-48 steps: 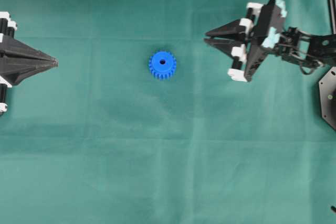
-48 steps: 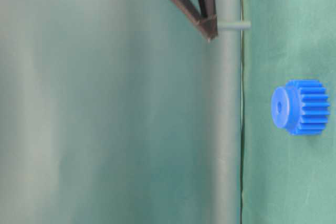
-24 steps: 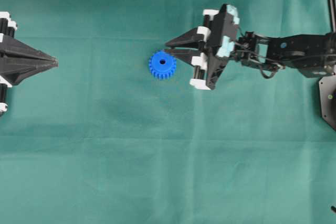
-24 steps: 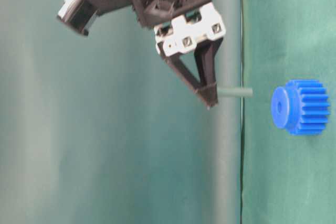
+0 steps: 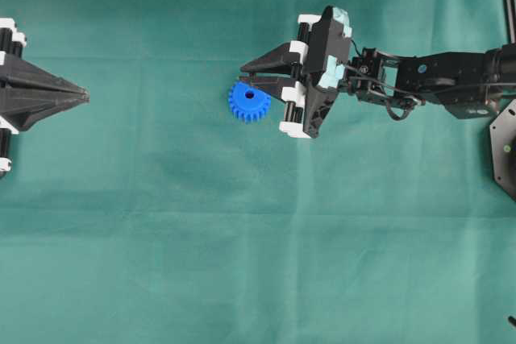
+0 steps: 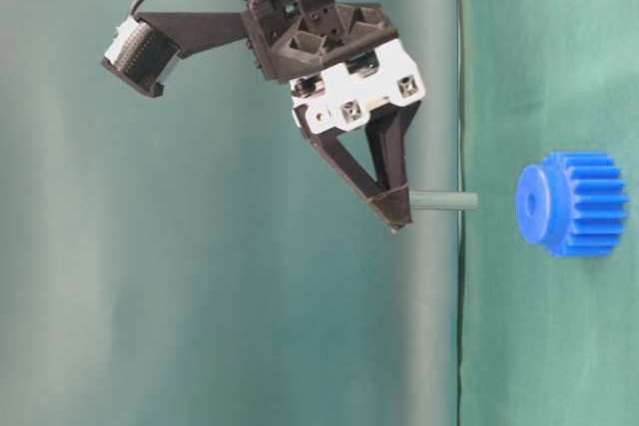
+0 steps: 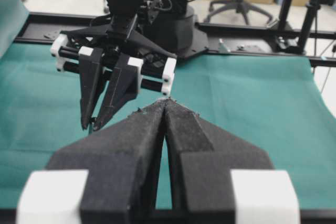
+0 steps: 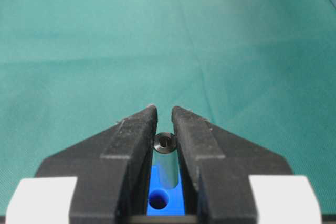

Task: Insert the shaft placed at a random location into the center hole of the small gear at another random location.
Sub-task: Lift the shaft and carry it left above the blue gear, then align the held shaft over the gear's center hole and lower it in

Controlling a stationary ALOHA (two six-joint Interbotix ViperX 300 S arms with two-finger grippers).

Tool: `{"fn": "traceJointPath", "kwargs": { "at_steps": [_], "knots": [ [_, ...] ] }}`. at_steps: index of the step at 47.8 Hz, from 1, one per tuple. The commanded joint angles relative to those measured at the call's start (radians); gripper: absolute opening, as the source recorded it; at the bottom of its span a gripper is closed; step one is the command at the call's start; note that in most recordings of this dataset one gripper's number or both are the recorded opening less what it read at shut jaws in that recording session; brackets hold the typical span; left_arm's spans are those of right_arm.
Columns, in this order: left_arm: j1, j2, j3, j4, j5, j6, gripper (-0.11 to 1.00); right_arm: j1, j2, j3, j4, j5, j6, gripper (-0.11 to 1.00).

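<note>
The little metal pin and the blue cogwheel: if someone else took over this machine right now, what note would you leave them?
Right gripper: shut on the thin silvery-grey metal shaft, holding it above the cloth with its free end pointing at the table.
Left gripper: shut, holding nothing, parked at the left edge.
Bright blue plastic toothed gear: flat on the green cloth, its round centre hole facing up and unfilled.
Done: shaft picked up and carried close to the gear.
Left: line the shaft up over the hole, lower it in, release.
</note>
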Motion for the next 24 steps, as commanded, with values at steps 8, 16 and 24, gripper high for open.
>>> {"fn": "traceJointPath", "kwargs": {
  "at_steps": [8, 16, 24],
  "knots": [
    [0.003, 0.009, -0.009, -0.002, -0.006, 0.0, -0.01, 0.003, 0.034, -0.023, 0.002, -0.026, 0.0, 0.14],
    [0.002, 0.008, -0.008, -0.002, -0.005, 0.002, -0.01, 0.003, 0.061, -0.02, 0.006, -0.034, 0.003, 0.14],
    [0.003, 0.009, -0.009, -0.002, -0.005, 0.0, -0.01, 0.003, 0.066, -0.014, 0.008, -0.034, 0.008, 0.14]
  ]
}}
